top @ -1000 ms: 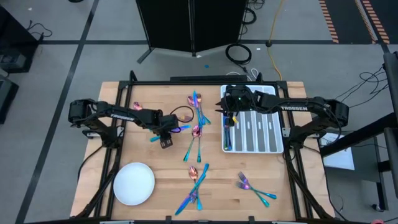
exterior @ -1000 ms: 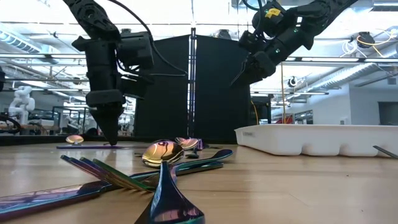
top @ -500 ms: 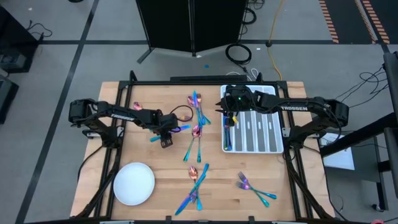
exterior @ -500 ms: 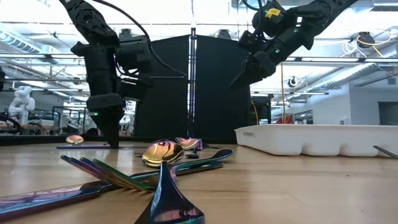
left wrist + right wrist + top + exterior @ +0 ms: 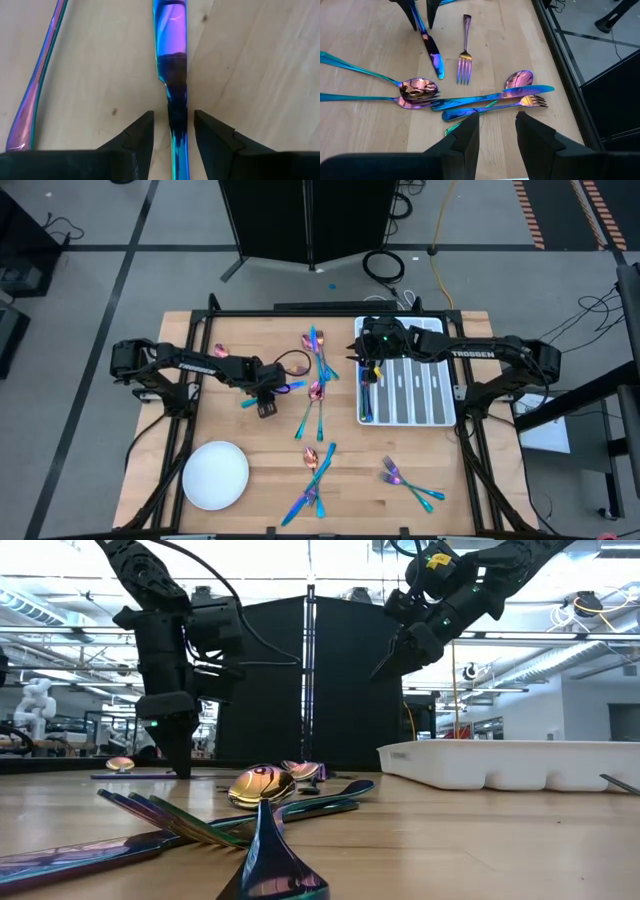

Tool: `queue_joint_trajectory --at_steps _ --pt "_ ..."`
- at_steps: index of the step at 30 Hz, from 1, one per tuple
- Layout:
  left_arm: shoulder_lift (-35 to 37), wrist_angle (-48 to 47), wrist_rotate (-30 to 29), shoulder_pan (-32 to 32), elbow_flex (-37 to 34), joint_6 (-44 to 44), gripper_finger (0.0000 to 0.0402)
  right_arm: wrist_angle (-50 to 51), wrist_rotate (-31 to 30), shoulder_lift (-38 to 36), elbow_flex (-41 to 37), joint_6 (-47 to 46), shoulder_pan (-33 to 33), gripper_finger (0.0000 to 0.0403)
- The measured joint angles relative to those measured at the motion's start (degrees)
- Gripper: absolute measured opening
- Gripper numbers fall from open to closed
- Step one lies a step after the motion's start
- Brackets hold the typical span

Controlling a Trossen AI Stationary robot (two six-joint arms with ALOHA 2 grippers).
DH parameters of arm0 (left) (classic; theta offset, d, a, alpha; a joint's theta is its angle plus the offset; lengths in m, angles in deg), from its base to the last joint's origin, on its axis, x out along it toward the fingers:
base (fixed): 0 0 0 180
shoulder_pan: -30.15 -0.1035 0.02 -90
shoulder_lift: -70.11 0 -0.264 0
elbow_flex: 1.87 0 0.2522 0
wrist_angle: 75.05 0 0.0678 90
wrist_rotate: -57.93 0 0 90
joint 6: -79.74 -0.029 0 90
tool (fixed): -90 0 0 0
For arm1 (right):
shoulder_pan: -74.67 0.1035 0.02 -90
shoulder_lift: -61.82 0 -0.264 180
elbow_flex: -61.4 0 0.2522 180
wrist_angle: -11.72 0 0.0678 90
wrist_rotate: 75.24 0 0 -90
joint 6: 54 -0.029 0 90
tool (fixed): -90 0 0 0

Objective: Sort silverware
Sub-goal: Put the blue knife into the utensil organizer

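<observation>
A slim iridescent blue-purple metal knife (image 5: 172, 75) lies flat on the wooden tabletop (image 5: 240, 430), left of centre in the high view, its handle bracketed by the left tool (image 5: 173, 132), lowered onto it with fingers parted and not yet clenched, so a pinch seems intended. More rainbow silverware (image 5: 318, 392) is scattered mid-frame. The right tool (image 5: 366, 366), empty and parted, hangs above the white divided tray (image 5: 440, 420) at right, apparently waiting.

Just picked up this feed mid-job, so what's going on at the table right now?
The left gripper is down on the table, fingers open on either side of a knife, not yet clamped. The right gripper hangs open and empty above the tray. Forks and spoons lie loose on the wood; the plate is bare.
</observation>
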Motion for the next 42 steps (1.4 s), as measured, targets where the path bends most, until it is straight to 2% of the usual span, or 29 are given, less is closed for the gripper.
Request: queue_joint_trajectory --at_steps 11,19,29,42 --pt "-0.42 0.07 -2.70 2.65 0.00 0.00 0.0138 0.00 0.00 0.00 0.00 0.00 0.00 0.0114" --pt "-0.48 0.20 0.93 1.54 0.00 0.11 0.0137 0.00 -0.02 0.00 -0.02 0.00 0.02 0.0114" --pt "-0.50 0.40 1.62 0.67 0.00 -1.00 0.0087 0.00 -0.02 0.00 -0.02 0.00 0.02 0.0114" --pt "-0.55 0.44 0.92 0.70 -0.02 -1.02 0.0080 0.00 -0.02 0.00 -0.02 0.20 0.02 0.0114"
